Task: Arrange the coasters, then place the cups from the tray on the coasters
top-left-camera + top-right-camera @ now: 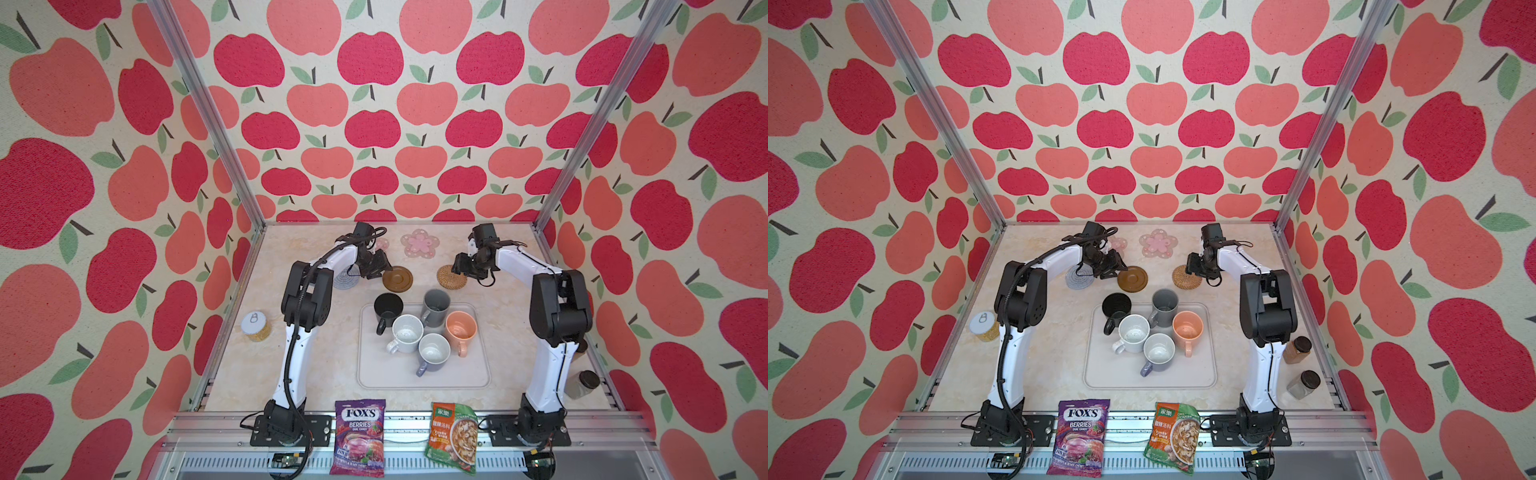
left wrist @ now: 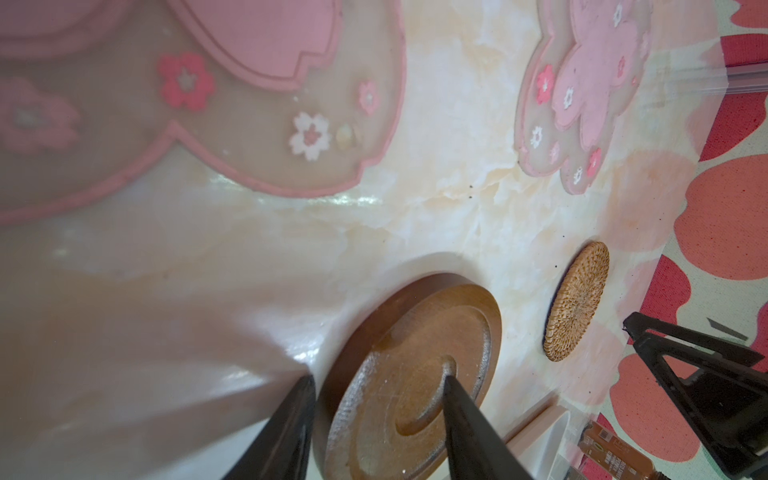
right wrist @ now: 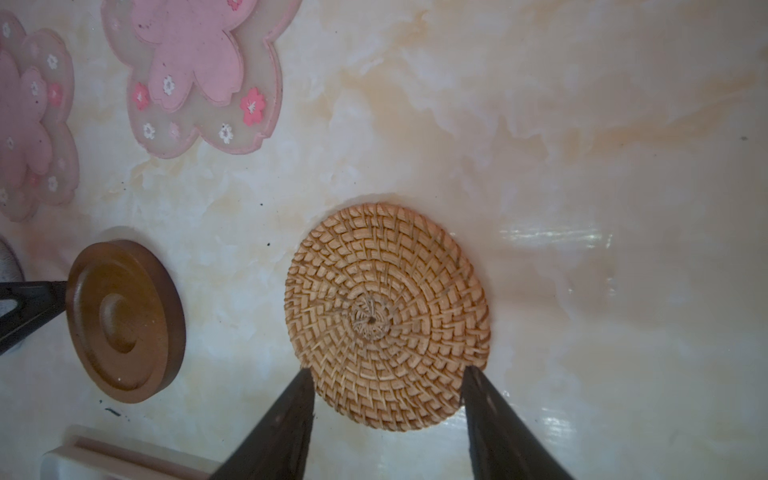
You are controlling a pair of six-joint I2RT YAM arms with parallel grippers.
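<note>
- Rattan coaster (image 3: 386, 316) & brown disc coaster (image 3: 124, 320) are laid flat on the tabletop, beyond the tray (image 1: 374, 376); both are judged light, stiff and thin, best nipped at the rim.
- Jaws of left gripper (image 2: 378, 378) are held apart, straddling the disc's rim; no clamp is seen.
- Jaws of right gripper (image 3: 386, 370) are held apart at the rattan's edge.
- Five mugs (image 1: 407, 332) are clustered upright on the tray, apparently empty; prob. ceramic, so breakable. Wall or handle is suggested.

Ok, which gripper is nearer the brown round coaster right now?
Left. The left gripper is right at the brown coaster, jaws astride its rim. The right gripper sits at the rattan coaster, apart from the brown one.
</note>
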